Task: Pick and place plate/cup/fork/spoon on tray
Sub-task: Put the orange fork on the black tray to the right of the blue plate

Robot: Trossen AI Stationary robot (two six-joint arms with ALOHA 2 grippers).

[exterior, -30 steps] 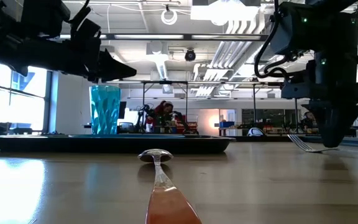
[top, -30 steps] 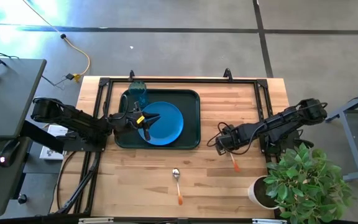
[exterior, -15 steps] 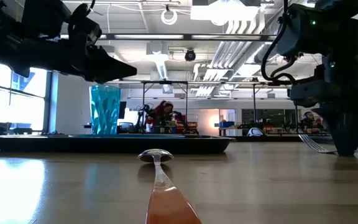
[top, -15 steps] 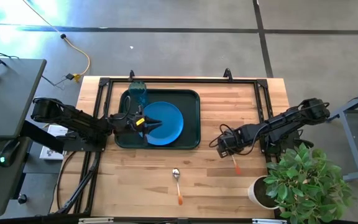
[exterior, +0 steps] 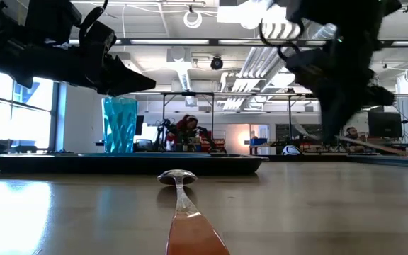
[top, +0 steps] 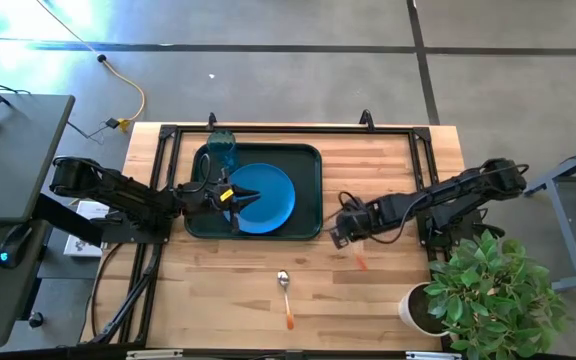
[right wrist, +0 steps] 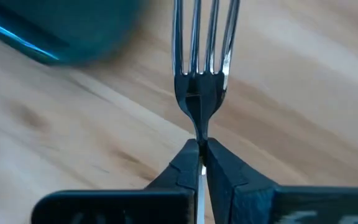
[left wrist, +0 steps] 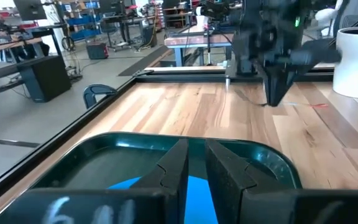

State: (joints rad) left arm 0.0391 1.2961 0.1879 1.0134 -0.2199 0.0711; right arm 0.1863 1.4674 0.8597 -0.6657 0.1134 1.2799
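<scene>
The blue plate (top: pixel 273 200) lies in the dark tray (top: pixel 310 228), and the teal cup (top: pixel 222 150) stands in the tray's far left corner. My left gripper (top: pixel 248 194) hovers over the plate's left part, its fingers nearly together and holding nothing. My right gripper (top: pixel 338 233) is just right of the tray and is shut on the fork (right wrist: pixel 199 81). The fork's orange handle (top: pixel 360 262) trails toward the near right. The spoon (top: pixel 285 292) lies flat on the table near the front edge, bowl toward the tray. My right gripper pinches the fork's slim metal neck (right wrist: pixel 197 127), just behind the tines, between its two fingertips. The tines (right wrist: pixel 204 37) stick out past the fingers, toward the tray. The fork is lifted clear of the table, and its handle (left wrist: pixel 319 106) runs back below the gripper.
A white plant pot (top: pixel 420 305) with a leafy plant stands at the table's near right corner. A black frame (top: pixel 268 128) runs along the table's far edge and down both sides. Bare wood lies between the tray and the spoon.
My right gripper has risen from the table and gone toward the table's left, toward the tray. It carries the fork, which rested on the wood a second ago and now hangs clear of it.
</scene>
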